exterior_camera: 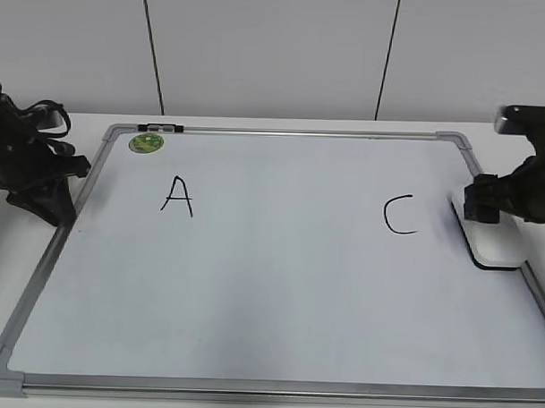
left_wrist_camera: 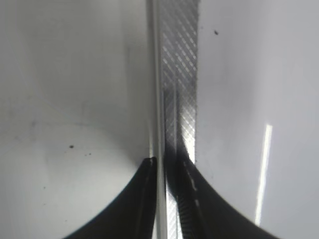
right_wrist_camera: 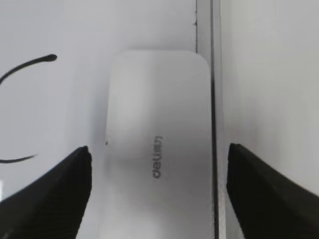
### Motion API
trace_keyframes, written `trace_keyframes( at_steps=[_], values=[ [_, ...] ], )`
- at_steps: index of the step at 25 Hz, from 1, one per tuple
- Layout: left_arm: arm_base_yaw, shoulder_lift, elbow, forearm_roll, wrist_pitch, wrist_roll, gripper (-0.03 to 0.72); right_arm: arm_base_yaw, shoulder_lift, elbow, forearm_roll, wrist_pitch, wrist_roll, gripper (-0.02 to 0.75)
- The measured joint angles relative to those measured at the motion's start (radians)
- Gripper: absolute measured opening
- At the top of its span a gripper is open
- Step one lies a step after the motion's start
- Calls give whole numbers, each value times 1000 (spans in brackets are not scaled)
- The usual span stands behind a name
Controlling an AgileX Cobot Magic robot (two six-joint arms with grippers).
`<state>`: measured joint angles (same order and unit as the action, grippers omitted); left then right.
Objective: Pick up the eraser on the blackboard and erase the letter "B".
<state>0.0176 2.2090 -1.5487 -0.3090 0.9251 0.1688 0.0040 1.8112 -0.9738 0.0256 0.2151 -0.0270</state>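
Observation:
The blackboard (exterior_camera: 278,294) is a white board with a silver frame, lying flat. It carries a black "A" (exterior_camera: 177,196) and a black "C" (exterior_camera: 400,216); no letter "B" shows, and the patch between them is blank white. The white eraser (exterior_camera: 497,243) lies at the board's right edge. My right gripper (exterior_camera: 481,202) hovers over it, open. In the right wrist view the eraser (right_wrist_camera: 157,129) lies between the spread fingers (right_wrist_camera: 158,148), untouched, with part of the "C" (right_wrist_camera: 20,64) at the left. My left gripper (exterior_camera: 57,210) is shut on the board's left frame rail (left_wrist_camera: 179,74), fingers (left_wrist_camera: 167,162) either side.
A round green magnet (exterior_camera: 147,143) sits at the board's top left corner, beside a dark clip (exterior_camera: 160,128) on the top rail. The board lies on a white table (exterior_camera: 34,375) with a white wall behind.

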Motion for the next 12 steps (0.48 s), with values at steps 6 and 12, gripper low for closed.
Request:
trace_keyframes(
  at_steps=[6,12],
  values=[
    [1,28,-99,18,101,2,303,0,-52,-65,-11,107,0,629],
    [1,-6,-265,18,264,3,340,0,-139,-123,-31,264,0,627]
  ],
)
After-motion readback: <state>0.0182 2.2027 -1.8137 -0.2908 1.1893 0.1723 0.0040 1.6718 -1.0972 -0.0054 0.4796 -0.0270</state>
